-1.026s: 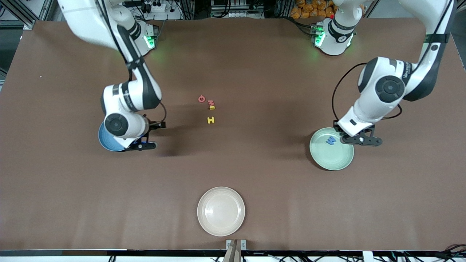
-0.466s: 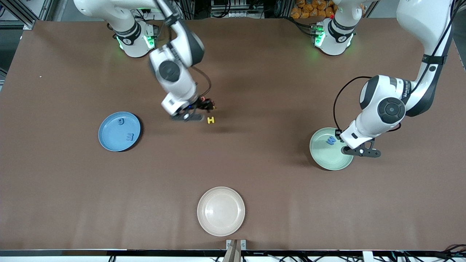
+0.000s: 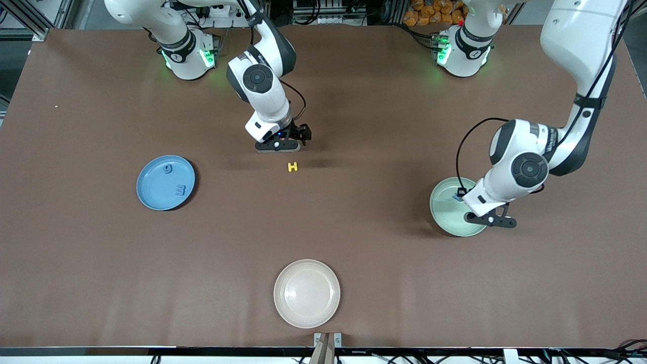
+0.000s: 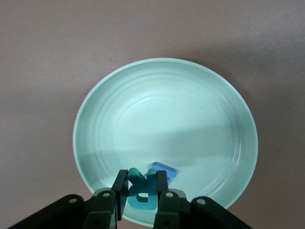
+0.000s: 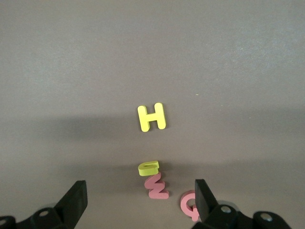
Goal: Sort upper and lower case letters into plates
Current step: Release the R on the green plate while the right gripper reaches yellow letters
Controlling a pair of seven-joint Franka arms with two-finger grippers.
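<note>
My left gripper (image 3: 489, 220) hangs over the mint green plate (image 3: 447, 218), shut on a teal R (image 4: 143, 193). A blue letter (image 4: 164, 170) lies in that plate (image 4: 162, 109), just under the R. My right gripper (image 3: 282, 145) stands open low over a cluster of letters mid-table. In the right wrist view a yellow u (image 5: 148, 167), a pink zigzag letter (image 5: 157, 186) and a pink Q (image 5: 189, 205) lie between its fingers (image 5: 74, 202). A yellow H (image 3: 292, 167) (image 5: 152, 117) lies just nearer the front camera. The blue plate (image 3: 154, 189) holds a blue g (image 3: 167, 169) and a blue m (image 3: 180, 190).
A cream plate (image 3: 307, 293) sits near the table's front edge, nearer the front camera than the yellow H. Bare brown tabletop lies between the three plates.
My right arm has swung from over the blue plate to the letter cluster mid-table, open throughout. My left gripper has shifted slightly across the mint plate with the R and now partly hides the blue letter in the front view.
</note>
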